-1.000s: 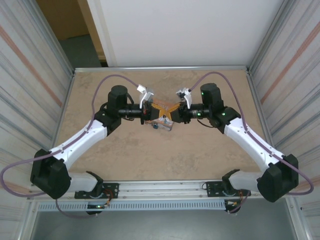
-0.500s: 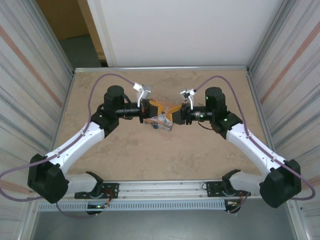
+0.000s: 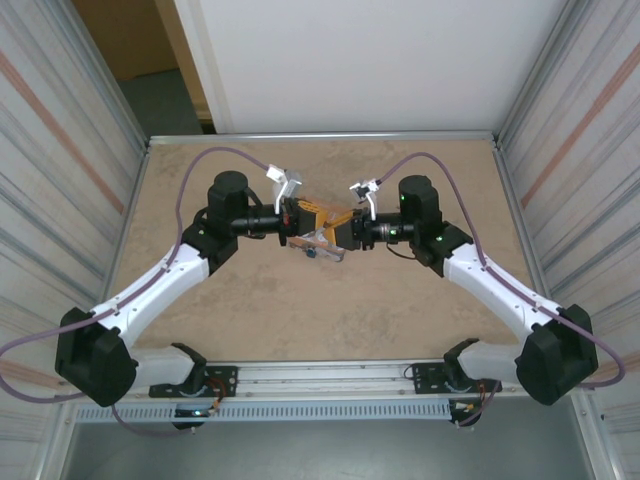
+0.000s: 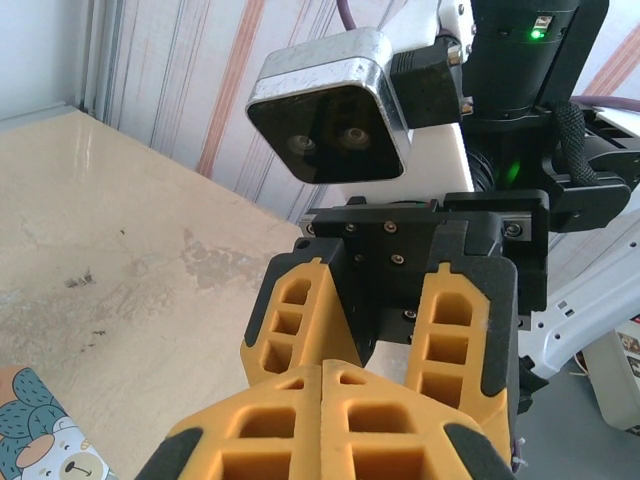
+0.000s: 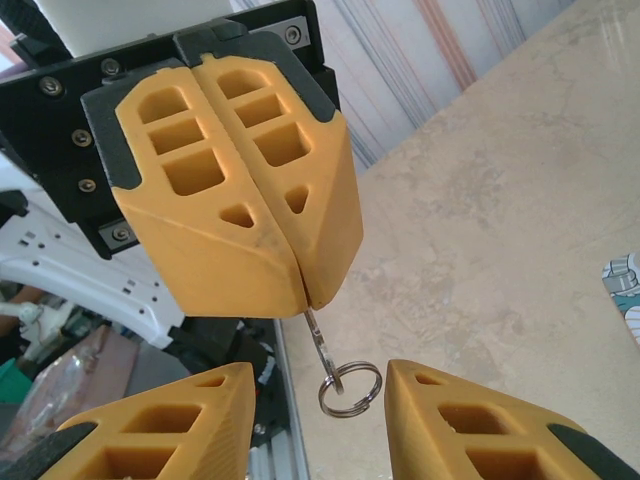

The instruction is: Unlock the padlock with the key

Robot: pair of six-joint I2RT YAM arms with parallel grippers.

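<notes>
Left hand [image 5: 305,290] is squeezing fully together on the key [image 5: 314,325]. Just a sliver of metal is poking out below the fingertips, with the ring [image 5: 350,387] dangling free. Right hand [image 5: 320,375] is standing partly open, gripping nothing, its fingers flanking that ring without touching it. Both hands are hanging over the middle of the desk [image 3: 400,300].

I'm reading this as early going. The key is up off the desk, but inserting and turning it are both left to do.

The padlock? I'm not picking it out for certain. From the top camera a small pale object [image 3: 322,250] is lying on the desk just under the hands, too small to identify.

The right wrist view is giving us key and ring, which the top camera isn't resolving. The left wrist view is looking straight into the right hand's spread fingers and catching a bear-print card [image 4: 30,420] on the desk.
</notes>
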